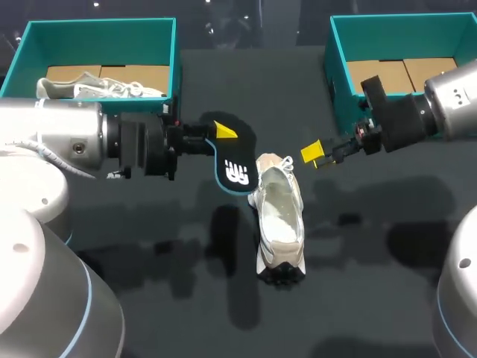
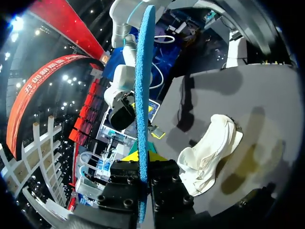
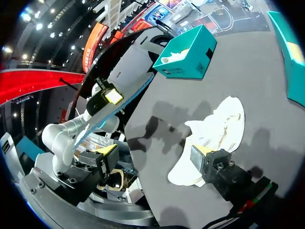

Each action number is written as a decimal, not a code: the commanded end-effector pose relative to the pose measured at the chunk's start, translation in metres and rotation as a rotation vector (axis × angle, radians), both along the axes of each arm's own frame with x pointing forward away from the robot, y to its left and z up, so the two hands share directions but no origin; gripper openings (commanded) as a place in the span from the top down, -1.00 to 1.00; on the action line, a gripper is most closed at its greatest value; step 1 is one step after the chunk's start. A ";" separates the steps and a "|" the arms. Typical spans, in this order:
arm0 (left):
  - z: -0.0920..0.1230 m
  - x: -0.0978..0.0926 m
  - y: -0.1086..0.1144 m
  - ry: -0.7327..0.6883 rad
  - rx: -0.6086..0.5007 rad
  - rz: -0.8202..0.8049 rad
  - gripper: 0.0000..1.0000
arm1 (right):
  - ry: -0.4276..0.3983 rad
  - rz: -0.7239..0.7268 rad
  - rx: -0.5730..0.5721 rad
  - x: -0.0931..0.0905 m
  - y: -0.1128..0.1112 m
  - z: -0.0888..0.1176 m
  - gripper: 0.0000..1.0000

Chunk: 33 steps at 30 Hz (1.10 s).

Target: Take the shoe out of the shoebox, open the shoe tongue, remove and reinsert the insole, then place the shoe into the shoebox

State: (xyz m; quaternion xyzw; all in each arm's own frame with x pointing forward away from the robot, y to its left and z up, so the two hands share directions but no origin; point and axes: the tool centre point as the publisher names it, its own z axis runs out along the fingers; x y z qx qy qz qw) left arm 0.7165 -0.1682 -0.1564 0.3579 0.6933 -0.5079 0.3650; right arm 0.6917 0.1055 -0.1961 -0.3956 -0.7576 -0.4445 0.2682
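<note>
Left end effector (image 1: 220, 138) is clamped on the insole (image 1: 232, 162), both yellow tips pinching it from either side. The left wrist view shows it best: the insole (image 2: 143, 86) stands edge-on between the fingers (image 2: 155, 156), its blue rim running straight out ahead of the end effector (image 2: 142, 155). It is held clear of the dark counter (image 1: 373, 261), black face up, with its outer end just beside the laced end of the shoe (image 1: 279, 220). Whether the two touch, I cannot tell.

The shoe, white, lies mid-counter, running lengthwise between the near and far edges, its mouth up and the pale inside on show.

Right end effector (image 1: 319, 155) hangs above the counter just right of the shoe's laced end, fingers spread wide and gripping nothing. From its own wrist view the shoe (image 3: 214, 133) lies on the counter below and ahead of the gap (image 3: 155, 155).

Far left corner: a teal shoebox (image 1: 175, 60) with a second shoe (image 1: 97, 88) lying inside. Far right corner: another teal shoebox (image 1: 337, 56), only its cardboard floor showing.
</note>
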 end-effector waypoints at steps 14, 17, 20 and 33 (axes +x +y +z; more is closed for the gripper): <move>0.011 -0.032 0.003 0.241 0.029 -0.003 1.00 | -0.233 0.261 -0.149 -0.018 -0.027 -0.008 -1.00; 0.006 -0.048 -0.010 0.314 0.014 0.013 1.00 | -0.292 0.306 -0.194 -0.022 -0.027 -0.013 -1.00; 0.003 -0.058 -0.015 0.396 -0.009 0.030 1.00 | -0.363 0.362 -0.232 -0.030 -0.030 -0.022 -1.00; -0.010 -0.079 -0.028 0.648 -0.039 0.008 1.00 | -0.556 0.491 -0.148 -0.046 -0.040 -0.050 -1.00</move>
